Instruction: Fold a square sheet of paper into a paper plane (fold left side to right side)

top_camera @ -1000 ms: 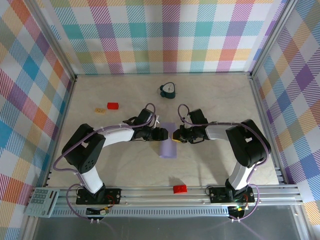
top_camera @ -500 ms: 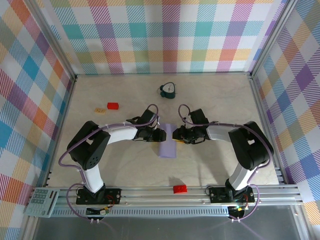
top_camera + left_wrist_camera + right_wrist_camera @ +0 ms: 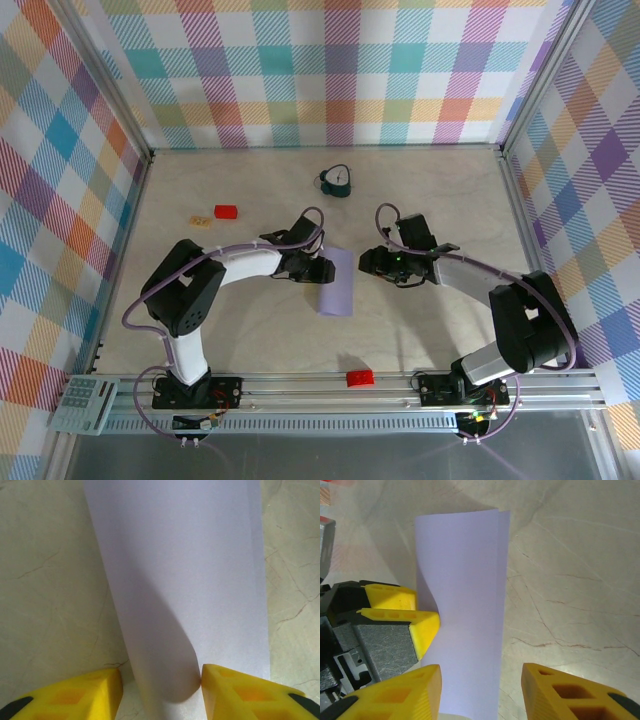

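Now your sheet of paper (image 3: 337,285) lies doubled over at mid-table (image 3: 250,330). Its rounded left fold bulges between the parted jaws of your left gripper (image 3: 160,680), probably for creasing. Your right gripper (image 3: 480,682), jaws apart, hovers empty alongside.

This is looking like a robotics lab cell: plaid-printed panels (image 3: 330,80) are walling in a marble-patterned table (image 3: 450,190) on three sides, an aluminium rail (image 3: 300,382) is running along its near edge, and the left arm (image 3: 185,300) and right arm (image 3: 525,325) are standing bolted to it.
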Controlling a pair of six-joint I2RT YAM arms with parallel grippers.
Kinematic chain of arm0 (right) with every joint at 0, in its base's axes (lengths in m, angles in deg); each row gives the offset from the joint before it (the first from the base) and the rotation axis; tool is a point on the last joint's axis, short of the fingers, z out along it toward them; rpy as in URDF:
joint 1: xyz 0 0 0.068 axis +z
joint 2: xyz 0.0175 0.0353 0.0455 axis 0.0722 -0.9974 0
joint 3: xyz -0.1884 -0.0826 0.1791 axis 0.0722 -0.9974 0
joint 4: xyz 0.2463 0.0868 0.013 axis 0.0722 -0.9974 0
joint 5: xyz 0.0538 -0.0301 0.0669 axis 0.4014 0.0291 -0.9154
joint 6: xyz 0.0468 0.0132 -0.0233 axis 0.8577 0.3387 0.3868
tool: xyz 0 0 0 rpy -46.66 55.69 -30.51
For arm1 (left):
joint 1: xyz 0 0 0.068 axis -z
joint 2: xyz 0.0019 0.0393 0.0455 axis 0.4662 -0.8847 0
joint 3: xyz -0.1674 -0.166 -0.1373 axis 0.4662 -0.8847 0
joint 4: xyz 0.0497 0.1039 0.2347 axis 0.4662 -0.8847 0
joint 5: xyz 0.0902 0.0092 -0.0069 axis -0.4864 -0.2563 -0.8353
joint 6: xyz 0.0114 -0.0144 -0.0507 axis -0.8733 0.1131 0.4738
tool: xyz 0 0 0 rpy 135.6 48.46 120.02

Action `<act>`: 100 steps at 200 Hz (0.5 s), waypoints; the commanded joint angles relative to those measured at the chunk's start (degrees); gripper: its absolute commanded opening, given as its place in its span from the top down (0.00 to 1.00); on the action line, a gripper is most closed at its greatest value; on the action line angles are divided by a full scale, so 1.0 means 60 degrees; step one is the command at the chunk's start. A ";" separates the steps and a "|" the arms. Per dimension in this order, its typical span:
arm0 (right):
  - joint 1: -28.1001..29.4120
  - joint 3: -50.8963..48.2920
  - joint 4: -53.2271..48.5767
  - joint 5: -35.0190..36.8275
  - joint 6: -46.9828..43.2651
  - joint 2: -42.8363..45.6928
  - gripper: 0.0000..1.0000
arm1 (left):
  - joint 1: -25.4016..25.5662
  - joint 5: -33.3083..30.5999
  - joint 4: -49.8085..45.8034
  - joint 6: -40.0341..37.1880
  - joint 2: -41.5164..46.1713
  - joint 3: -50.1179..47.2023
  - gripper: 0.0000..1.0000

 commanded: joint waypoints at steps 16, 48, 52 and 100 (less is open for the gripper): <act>0.0016 -0.0167 -0.0223 0.0048 -0.0216 0.0169 0.54 | 0.0377 -0.0284 -0.0410 -0.0246 -0.1044 0.0132 0.50; 0.0015 -0.0194 -0.0210 0.0033 -0.0199 0.0205 0.54 | 0.0392 -0.0321 -0.0502 -0.0139 -0.1187 0.0265 0.50; 0.0016 -0.0193 -0.0211 0.0033 -0.0199 0.0198 0.54 | 0.0392 -0.0321 -0.0510 -0.0135 -0.1195 0.0279 0.50; 0.0016 -0.0197 -0.0195 0.0048 -0.0189 0.0227 0.54 | 0.0406 -0.0277 -0.0546 -0.0003 -0.1378 0.0356 0.49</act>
